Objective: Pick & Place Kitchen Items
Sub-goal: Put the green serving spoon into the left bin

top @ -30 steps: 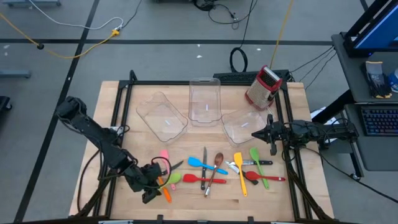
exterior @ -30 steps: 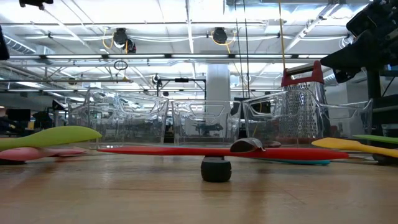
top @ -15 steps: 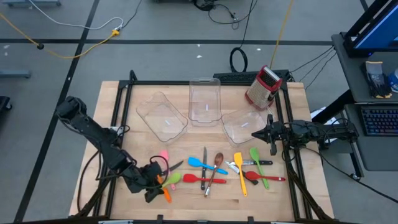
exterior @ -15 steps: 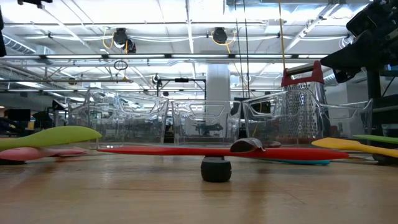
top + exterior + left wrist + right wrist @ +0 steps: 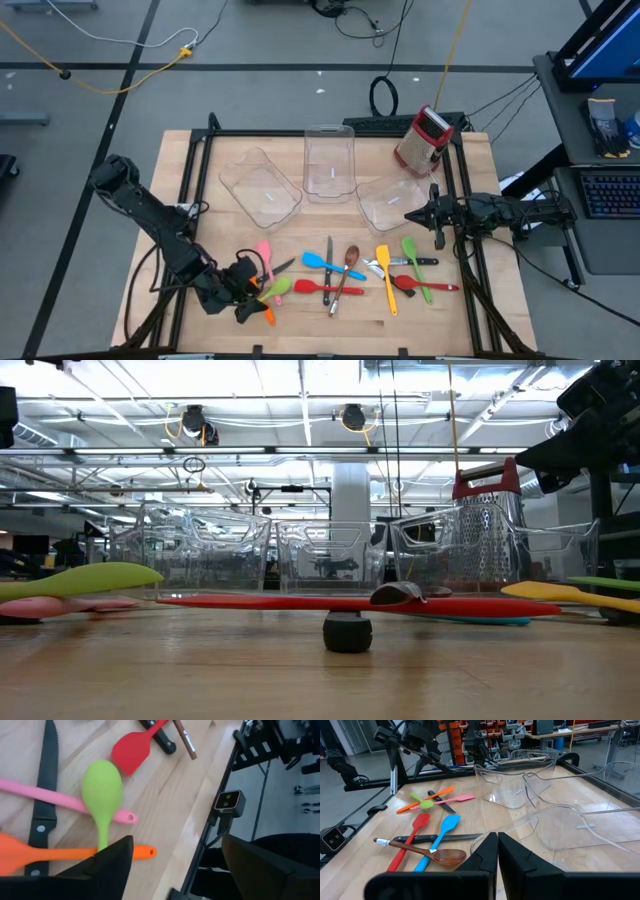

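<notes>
On the pale wooden table (image 5: 150, 240) stand three clear plastic bins (image 5: 329, 160) in a row toward the far side, thin-walled and glossy, and beside the right-hand one a single metal box grater (image 5: 422, 140) with a red top.

Nearer the front edge lie the kitchen items, all flat on the wood in two loose groups. By the left arm there are four: one pink spatula (image 5: 263, 254), one green spoon (image 5: 102, 790) with a smooth oval bowl, one orange spatula (image 5: 30, 856), and one black-handled knife (image 5: 44, 795) with a serrated blade and two rivets. The pink handle crosses over the knife, and the green spoon's stem lies over the pink handle and reaches the orange handle.

Toward the middle and right lie a blue spatula (image 5: 443, 831), a red spatula (image 5: 415, 832), a brown wooden spoon (image 5: 440, 855), a yellow spatula (image 5: 384, 272), a green spatula (image 5: 412, 258), and another red piece; how many more knives lie among these I cannot tell.

Reaching diagonally from the table's left side, the left arm bends low to the front edge; the left gripper (image 5: 252, 290) hangs just over the orange handle with its jaws spread wide, holding nothing.

Stretched level from the right edge, the right arm points at the bins; the right gripper (image 5: 412, 216) sits beside the right-hand bin, fingers (image 5: 512, 857) pressed together and empty.
</notes>
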